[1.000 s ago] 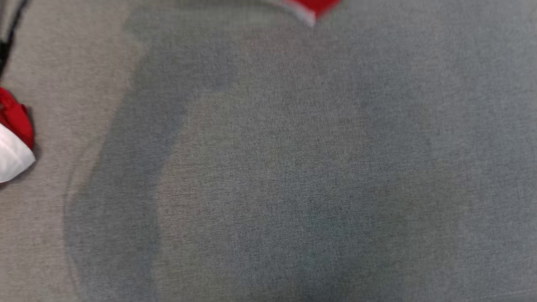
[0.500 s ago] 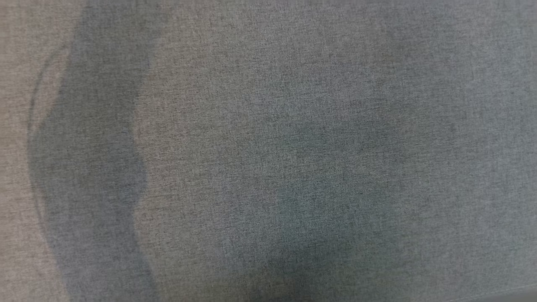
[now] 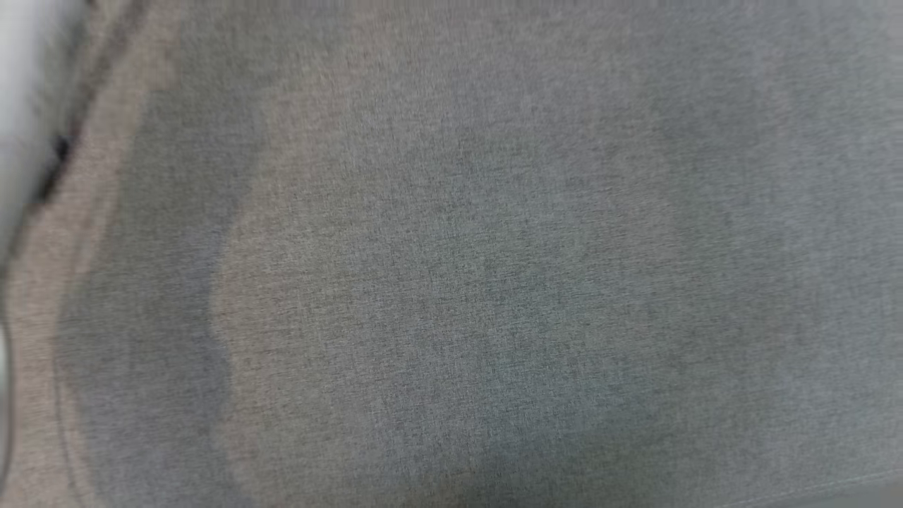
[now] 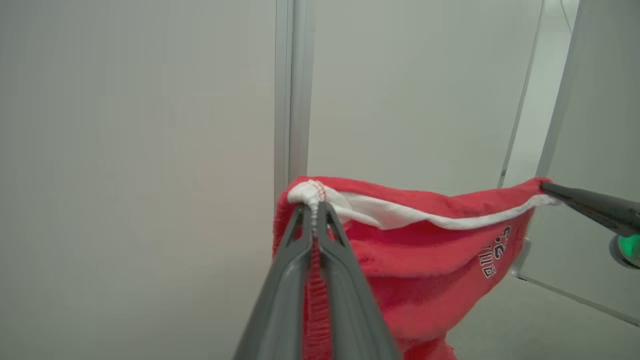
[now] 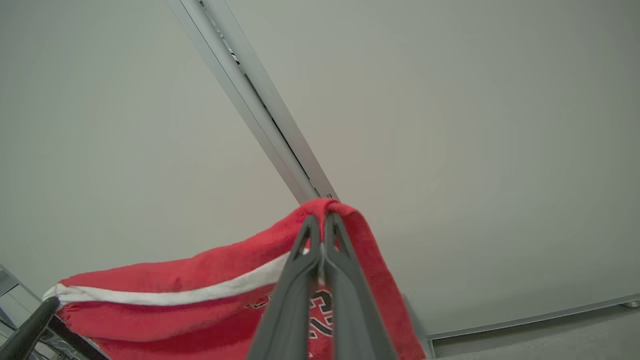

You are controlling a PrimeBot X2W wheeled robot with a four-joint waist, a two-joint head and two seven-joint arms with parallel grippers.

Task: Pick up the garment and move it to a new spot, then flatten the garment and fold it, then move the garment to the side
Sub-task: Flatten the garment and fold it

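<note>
Head view: grey woven cloth surface (image 3: 494,247), blurry, w/ darker shadow bands at left. Pale blurred shape (image 3: 28,85) in top-left corner, can't tell what. Wrist views: off-white wall panels (image 4: 125,150), silver joint strip (image 4: 292,90) btwn them, grey floor (image 4: 525,325) below.

Red garment (image 4: 425,270), white trim, dark lettering, hanging stretched aloft.

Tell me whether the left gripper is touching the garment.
Touching. The left wrist view shows the left gripper pinched shut on the white-trimmed edge of the garment.
</note>
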